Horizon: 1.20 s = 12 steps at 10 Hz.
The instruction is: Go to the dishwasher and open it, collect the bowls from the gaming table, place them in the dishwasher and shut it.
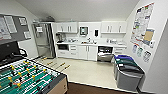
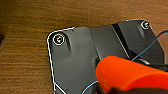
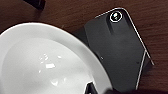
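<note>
The dishwasher [image 1: 105, 53] sits under the counter at the far wall, right of the white cabinet doors, with its dark interior showing and its silver door lowered. The gaming table [image 1: 27, 77] with its green field and yellow figures fills the near left corner. No bowls show on it. In the left wrist view an orange bowl [image 2: 127, 75] hangs close over the brown wood-look floor, held at my left gripper. In the right wrist view a white bowl [image 3: 42, 62] hangs above the dark floor, with a dark finger [image 3: 90, 88] over its rim.
Grey waste bins [image 1: 128, 71] with blue and green lids stand along the right wall, just right of the dishwasher. A steel fridge [image 1: 44, 40] stands at the back left. Pale floor [image 1: 87, 71] stretches between the gaming table and the counter [image 1: 100, 44].
</note>
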Tool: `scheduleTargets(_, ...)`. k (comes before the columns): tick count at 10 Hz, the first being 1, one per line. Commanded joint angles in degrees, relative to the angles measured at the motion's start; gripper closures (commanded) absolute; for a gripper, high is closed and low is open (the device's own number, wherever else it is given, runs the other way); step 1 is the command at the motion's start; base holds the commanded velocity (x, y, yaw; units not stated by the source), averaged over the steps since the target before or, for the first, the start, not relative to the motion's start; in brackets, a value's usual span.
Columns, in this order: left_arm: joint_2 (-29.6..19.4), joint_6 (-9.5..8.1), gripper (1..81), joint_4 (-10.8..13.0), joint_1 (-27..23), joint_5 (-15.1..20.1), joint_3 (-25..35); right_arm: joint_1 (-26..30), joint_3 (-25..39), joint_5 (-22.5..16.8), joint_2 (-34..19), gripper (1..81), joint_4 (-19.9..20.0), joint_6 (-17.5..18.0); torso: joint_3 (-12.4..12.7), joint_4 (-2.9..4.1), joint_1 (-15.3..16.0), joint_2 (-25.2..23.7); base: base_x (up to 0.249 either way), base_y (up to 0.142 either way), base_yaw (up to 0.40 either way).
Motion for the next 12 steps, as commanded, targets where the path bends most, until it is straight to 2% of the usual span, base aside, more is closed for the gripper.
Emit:
scheduleTargets(1, -0.3, 0.00, 81.1, 0.5, -2.9, 2.3, -0.2, 2.3, 0.5, -2.2, -0.6, 81.1, -0.7, -0.2, 0.0, 0.00, 0.0, 0.0, 0.189, 0.000, 0.000)
scheduleTargets(12, -0.1, 0.00, 81.1, 0.5, -2.9, 2.3, -0.2, 2.3, 0.4, -2.2, -0.6, 81.1, -0.7, -0.2, 0.0, 0.00, 0.0, 0.0, 0.186, -0.073, 0.000)
